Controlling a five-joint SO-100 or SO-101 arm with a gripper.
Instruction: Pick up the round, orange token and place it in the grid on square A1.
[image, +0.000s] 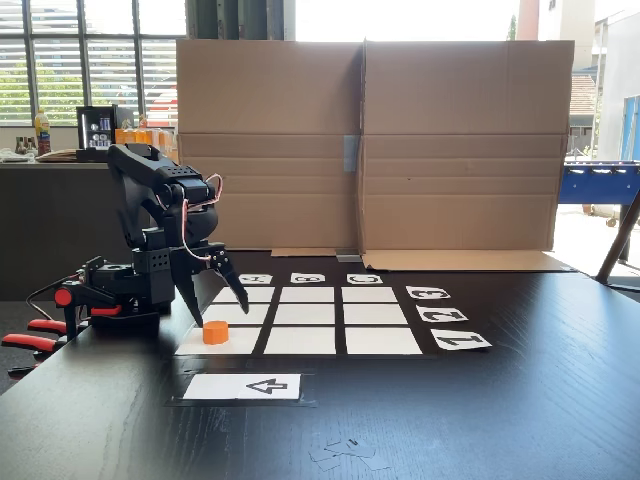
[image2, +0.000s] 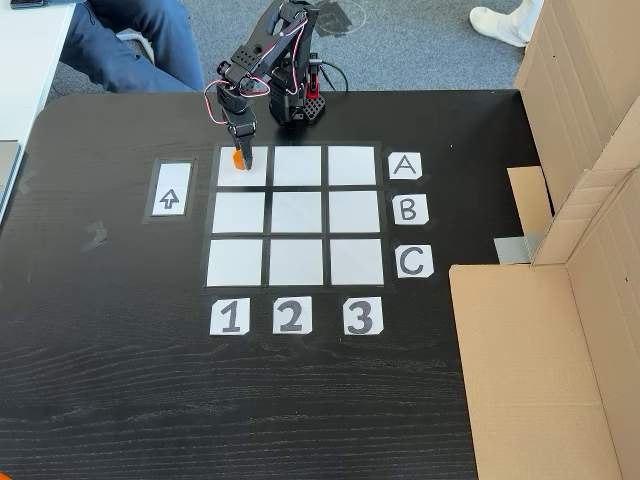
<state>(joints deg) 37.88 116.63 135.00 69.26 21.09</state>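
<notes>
The orange token (image: 215, 332) stands upright on square A1 (image: 246, 343), the grid's corner cell nearest the arm. In a fixed view from above, that corner cell (image2: 256, 176) lines up with the "A" tag (image2: 403, 165) and the "1" tag (image2: 229, 316). My black gripper (image: 220, 314) hangs open just over the token, one finger on each side and neither pressing it. From above, the gripper (image2: 241, 152) covers part of the token (image2: 237, 159). The other cells of the grid (image: 307, 316) are bare.
A white arrow card (image: 243, 386) lies beside the grid. A tall cardboard wall (image: 370, 150) stands behind the grid, with a flat cardboard sheet (image2: 520, 370) to the right. Red-handled tools (image: 30, 340) lie by the arm's base. A person's legs (image2: 130, 45) are past the table's far edge.
</notes>
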